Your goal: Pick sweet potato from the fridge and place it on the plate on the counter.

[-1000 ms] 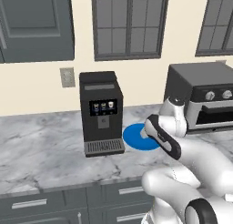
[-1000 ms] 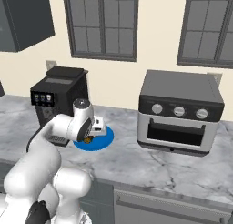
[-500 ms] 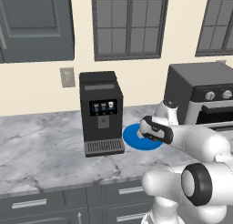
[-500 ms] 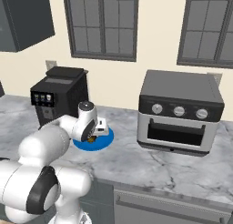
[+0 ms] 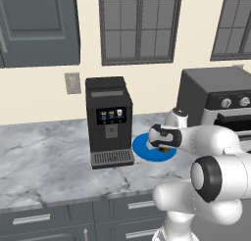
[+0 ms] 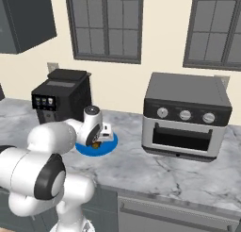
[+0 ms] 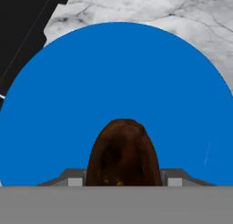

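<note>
Over the last second the arm was seen to have been extended further over the counter (image 5: 44, 156) and the gripper (image 5: 165, 148) lowered closer above the plate (image 5: 147, 152), with the base views unshifted. The sweet potato (image 7: 124, 152) was held between the narrowed fingers, at 6 o'clock in the hand view, over blue plate surface; contact with the plate could not be confirmed. Release was judged imminent, the task near completion. The coffee machine (image 5: 108, 120) stood just beside the plate at its 9 o'clock, the toaster oven (image 6: 186, 115) well apart at 3 o'clock; neither was judged to obstruct the descent, though the machine left little margin
</note>
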